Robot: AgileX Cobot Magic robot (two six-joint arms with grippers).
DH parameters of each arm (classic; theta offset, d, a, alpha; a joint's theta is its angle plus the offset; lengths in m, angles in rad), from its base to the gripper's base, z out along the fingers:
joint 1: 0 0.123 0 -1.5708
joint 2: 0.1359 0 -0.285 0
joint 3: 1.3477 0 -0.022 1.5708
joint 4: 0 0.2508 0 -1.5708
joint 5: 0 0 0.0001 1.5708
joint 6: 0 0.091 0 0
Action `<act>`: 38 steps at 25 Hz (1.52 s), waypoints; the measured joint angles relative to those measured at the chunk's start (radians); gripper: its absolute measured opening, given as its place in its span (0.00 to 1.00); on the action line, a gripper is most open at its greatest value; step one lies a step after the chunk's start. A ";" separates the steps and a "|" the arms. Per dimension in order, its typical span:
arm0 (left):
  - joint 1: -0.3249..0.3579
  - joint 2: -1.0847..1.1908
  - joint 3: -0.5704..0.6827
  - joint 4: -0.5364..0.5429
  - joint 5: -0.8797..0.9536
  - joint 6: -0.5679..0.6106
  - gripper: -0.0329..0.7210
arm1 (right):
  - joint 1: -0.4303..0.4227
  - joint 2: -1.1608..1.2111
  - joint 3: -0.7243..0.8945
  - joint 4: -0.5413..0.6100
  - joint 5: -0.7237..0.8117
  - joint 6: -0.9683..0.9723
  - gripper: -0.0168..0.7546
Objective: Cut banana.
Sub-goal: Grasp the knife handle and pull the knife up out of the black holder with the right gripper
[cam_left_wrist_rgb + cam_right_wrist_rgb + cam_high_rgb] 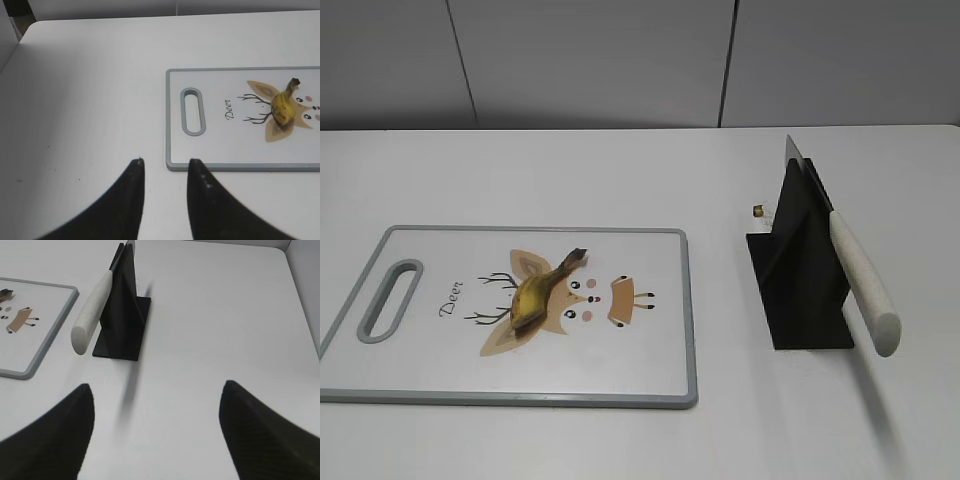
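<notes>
The banana (542, 293) is a short, stubby piece lying on the cutting board (420, 385), left of centre in the exterior view. Its peel is yellow with brown-black blotches, and a dark pointed stem tilts up toward the upper right. It sits right on top of the tan deer print (595, 300), covering part of the face and one ear.

In the left wrist view, the left gripper (165, 167) hangs at the bottom of the frame, its two dark fingers (127, 200) a small way apart and holding nothing, above bare table just off the board's near corner by the handle slot (193, 111). The right gripper (156, 390), at the bottom of its own view, has its fingers spread wide, also empty, over open table.

Further back on the right, a black knife stand (805, 280) holds a knife (860, 280) whose pale speckled handle slants out toward the lower right, past the stand's base. A strip of white table (720, 180) separates the board's grey rim from the stand. Beside the stand's far left corner lies a tiny brownish object (757, 211), too small to identify. Plenty of clear tabletop lies behind both, up to the grey wall (620, 60).
</notes>
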 joint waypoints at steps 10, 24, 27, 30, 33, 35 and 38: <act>0.000 0.000 0.000 0.000 0.000 0.000 0.36 | 0.000 0.000 0.000 0.000 0.000 0.000 0.78; 0.000 0.000 0.000 0.000 0.000 0.000 0.36 | 0.000 0.000 0.000 0.000 0.000 0.000 0.78; 0.000 0.000 0.000 0.000 0.000 0.000 0.36 | 0.000 0.000 0.000 0.000 0.000 0.000 0.78; 0.000 0.000 0.000 0.000 0.000 0.000 0.36 | 0.000 0.000 0.000 0.000 0.000 0.000 0.78; 0.000 0.000 0.000 0.000 0.000 0.000 0.36 | 0.000 0.000 0.000 0.000 0.000 0.000 0.78; 0.000 0.000 0.000 0.000 0.000 0.000 0.36 | 0.000 0.000 0.000 0.000 0.000 0.000 0.78; 0.000 0.000 0.000 0.000 0.000 0.000 0.36 | 0.000 0.000 -0.003 0.000 0.000 0.000 0.78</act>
